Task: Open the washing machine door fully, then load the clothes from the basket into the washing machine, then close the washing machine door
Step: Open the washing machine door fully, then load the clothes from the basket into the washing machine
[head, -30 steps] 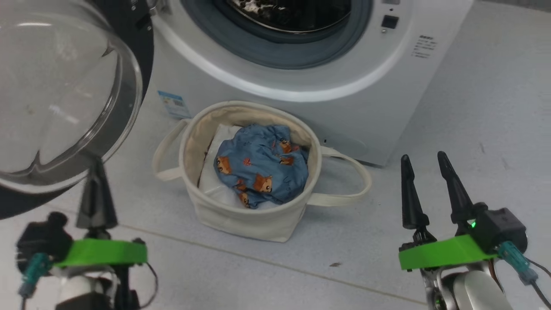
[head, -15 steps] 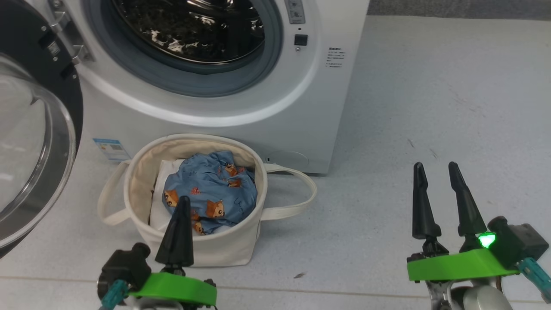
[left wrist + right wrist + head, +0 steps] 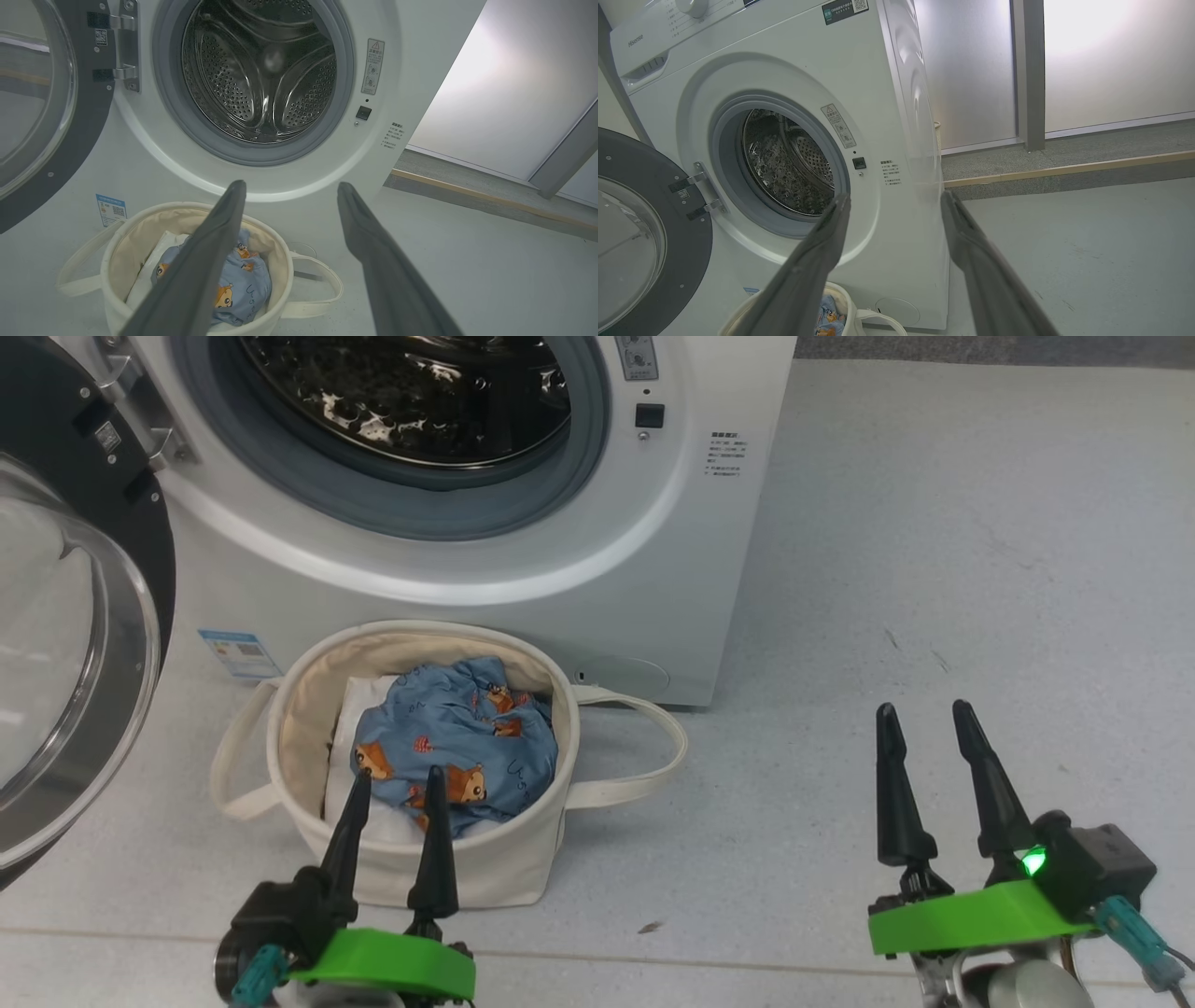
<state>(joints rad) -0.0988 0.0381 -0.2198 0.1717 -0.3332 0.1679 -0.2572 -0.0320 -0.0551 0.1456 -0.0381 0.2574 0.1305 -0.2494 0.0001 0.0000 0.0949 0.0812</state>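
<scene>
**Risk: a double grab**

Your left gripper (image 3: 397, 779), fingers apart, hovers by the basket (image 3: 495, 882). The right gripper (image 3: 922, 714), also apart, hangs aside. The blue garment lies inside atop a white cloth (image 3: 350, 709): close too deep and you could pinch both.

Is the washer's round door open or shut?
Open. The round black-rimmed glass door stands swung clear of the white front-loading washing machine, leaving its steel drum exposed.
</scene>
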